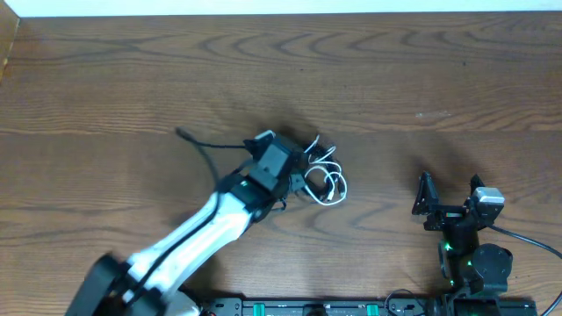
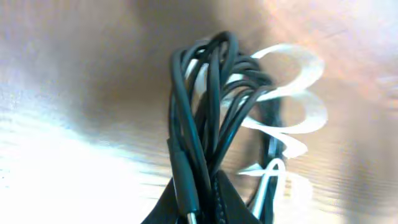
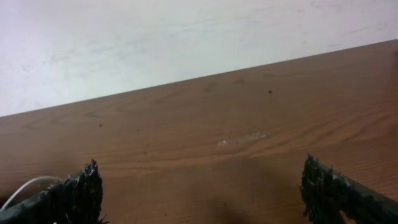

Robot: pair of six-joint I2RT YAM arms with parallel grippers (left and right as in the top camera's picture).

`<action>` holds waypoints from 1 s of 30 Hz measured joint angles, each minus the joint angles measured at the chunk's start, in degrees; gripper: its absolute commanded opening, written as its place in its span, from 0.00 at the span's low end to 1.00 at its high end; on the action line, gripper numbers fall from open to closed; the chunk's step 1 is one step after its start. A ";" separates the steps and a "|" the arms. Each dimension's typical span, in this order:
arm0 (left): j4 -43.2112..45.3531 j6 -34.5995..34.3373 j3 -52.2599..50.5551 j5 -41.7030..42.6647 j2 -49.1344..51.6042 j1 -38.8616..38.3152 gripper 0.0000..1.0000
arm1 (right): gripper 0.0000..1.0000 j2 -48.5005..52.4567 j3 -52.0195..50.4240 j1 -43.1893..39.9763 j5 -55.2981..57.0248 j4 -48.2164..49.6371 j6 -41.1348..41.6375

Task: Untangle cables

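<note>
Overhead, the left gripper (image 1: 297,171) sits clenched on the cables (image 1: 323,180), a small tangle of black cords and one white cord (image 1: 337,188) held up above the middle of the table (image 1: 395,79). Left wrist view shows black strands pinched between its fingertips (image 2: 233,202). The right gripper (image 1: 450,200) rests well apart, jaws spread wide, holding nothing.
</note>
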 measured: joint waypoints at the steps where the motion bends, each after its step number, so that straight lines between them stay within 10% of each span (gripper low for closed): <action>1: -0.07 0.24 0.00 0.09 -3.56 0.00 0.07 | 0.99 0.00 0.00 -0.02 0.00 -0.02 0.00; 16: -0.63 13.38 0.00 6.56 -17.16 0.00 0.07 | 0.99 0.00 0.00 -0.02 -1.40 0.17 2.99; 30: -0.66 16.96 0.00 8.22 -17.16 0.00 0.07 | 0.97 0.07 -0.04 -0.02 -32.15 2.99 47.93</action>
